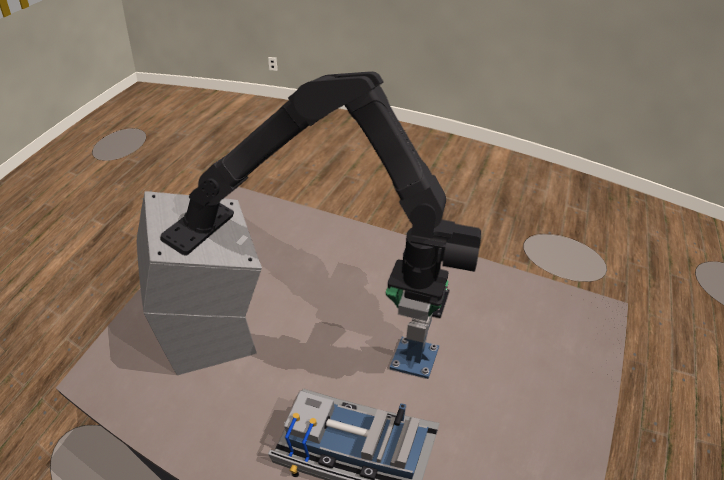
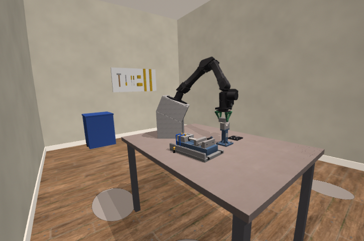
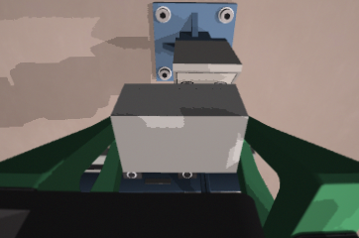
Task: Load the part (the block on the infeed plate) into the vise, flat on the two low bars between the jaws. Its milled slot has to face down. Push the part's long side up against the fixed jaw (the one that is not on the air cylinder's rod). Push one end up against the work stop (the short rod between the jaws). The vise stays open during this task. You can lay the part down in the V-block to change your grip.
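Observation:
My gripper (image 1: 414,306) (image 2: 223,119) (image 3: 179,119) points down, its green fingers shut on the ends of the grey part (image 1: 411,308) (image 2: 222,120) (image 3: 175,149). The part is level, just above the grey V-block (image 1: 416,330) (image 2: 224,127) (image 3: 205,53); in the wrist view it sits nearer the camera and partly covers it. I cannot tell whether they touch. No milled slot shows on the visible faces. The vise (image 1: 351,447) (image 2: 212,149) stands open, with nothing between its moving jaw (image 1: 373,434) and fixed jaw (image 1: 406,440). The work stop (image 1: 400,414) is between them.
The V-block stands on a blue pedestal (image 1: 414,368) (image 2: 224,136) (image 3: 160,47) bolted to the table. The black infeed plate (image 2: 235,138) lies bare behind it. The air cylinder (image 1: 312,407) with blue hoses is at the vise's left end. The grey arm base (image 1: 198,288) (image 2: 169,125) stands at the left.

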